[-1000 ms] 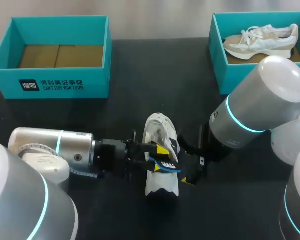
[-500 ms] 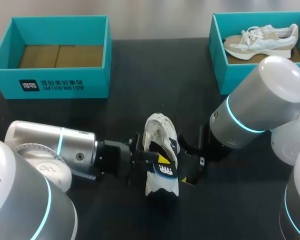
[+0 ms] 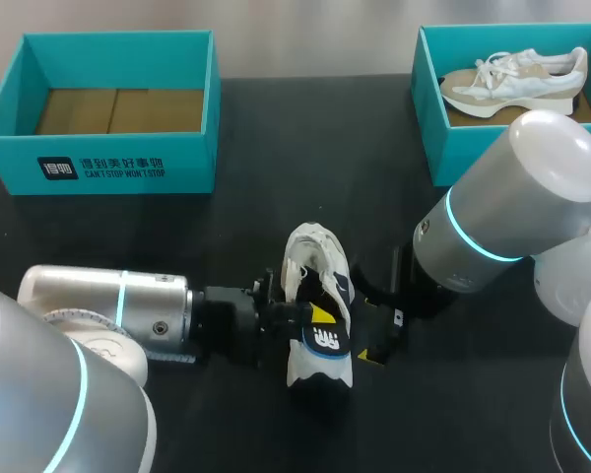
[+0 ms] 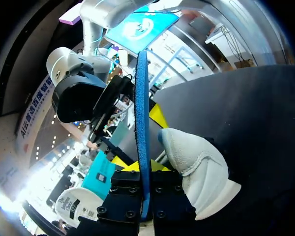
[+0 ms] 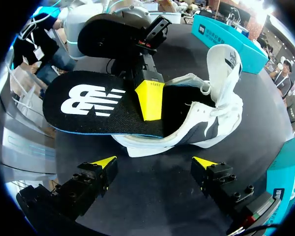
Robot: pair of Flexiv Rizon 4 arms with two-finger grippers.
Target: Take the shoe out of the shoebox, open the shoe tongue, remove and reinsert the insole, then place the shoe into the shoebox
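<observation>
A black, matte desk (image 3: 276, 128) fills the head view. In the upper left of the frame a teal shoebox (image 3: 108, 168) is set open, with brown cardboard (image 3: 118, 110) lining its floor. In the upper right a second teal shoebox (image 3: 443, 148) is seen, and a beige and white sneaker (image 3: 512, 84) lies on its side inside it.

At the lower middle of the frame a white shoe (image 3: 310, 251) stands on the bare desk, well apart from both boxes. A black insole (image 3: 325, 340) with a white logo and a blue edge is laid over the shoe's opening. In the right wrist view one end is seen reaching in under the raised tongue, while the other end juts out past the shoe.

The left arm (image 3: 108, 305) comes in low from the left edge, and the left gripper (image 3: 315, 315) is clamped on the insole, one yellow tip on its top face. In the left wrist view the insole is seen edge-on between the fingers.

The right arm (image 3: 512, 207) enters from the right. The right gripper (image 5: 154, 162) is held just beside the shoe with its fingers spread wide and nothing between them.
</observation>
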